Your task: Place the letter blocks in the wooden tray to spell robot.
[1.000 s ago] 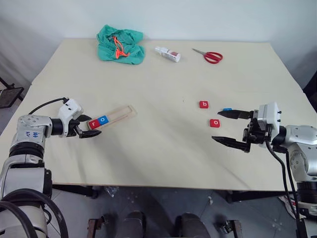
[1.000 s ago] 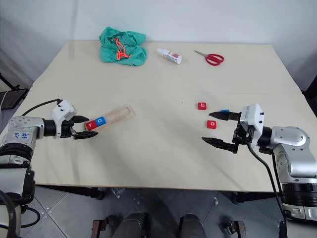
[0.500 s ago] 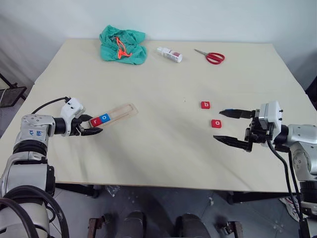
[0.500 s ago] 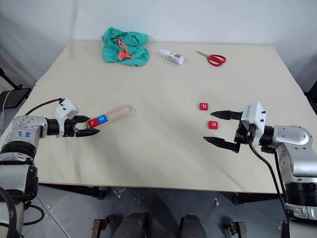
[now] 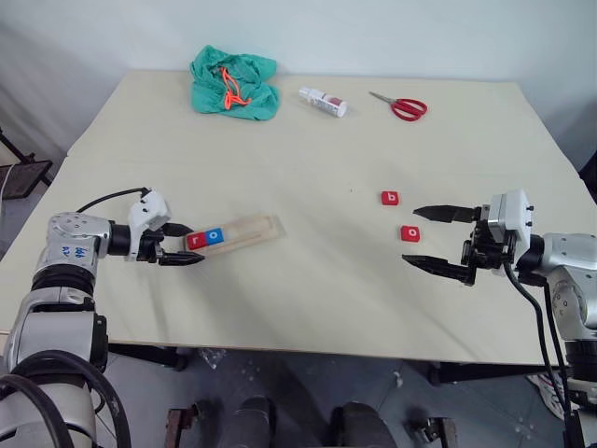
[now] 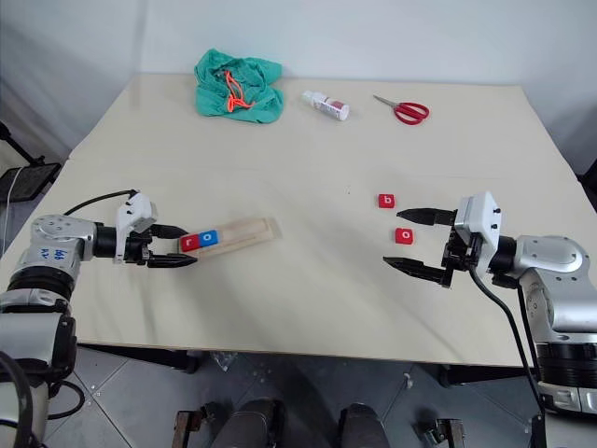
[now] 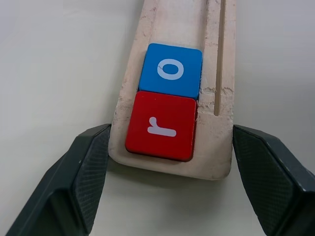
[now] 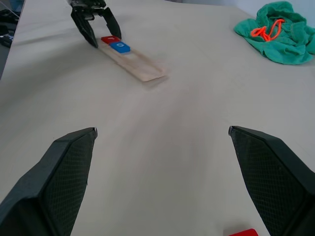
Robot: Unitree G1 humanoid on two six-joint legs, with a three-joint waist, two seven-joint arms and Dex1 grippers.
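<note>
Head views: wooden tray (image 5: 235, 233) lay at left centre on the table (image 5: 308, 168), carrying red "r" block (image 5: 195, 240) and blue "o" block (image 5: 215, 235). Left gripper (image 5: 182, 245) straddled the tray's end. Right gripper (image 5: 431, 239) stood spread at right, beside red "b" block (image 5: 390, 198) and red "o" block (image 5: 409, 233).

Left wrist view: fingers (image 7: 83, 182) flanked the tray's end; contact could not be determined.

Right wrist view: fingers (image 8: 59, 177) stood wide apart.

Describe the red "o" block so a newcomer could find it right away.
On the pale table, look at the right side near the right gripper. Two red blocks lie loose there; the red "o" block is the one nearer the robot, while the red "b" block lies farther away.
</note>
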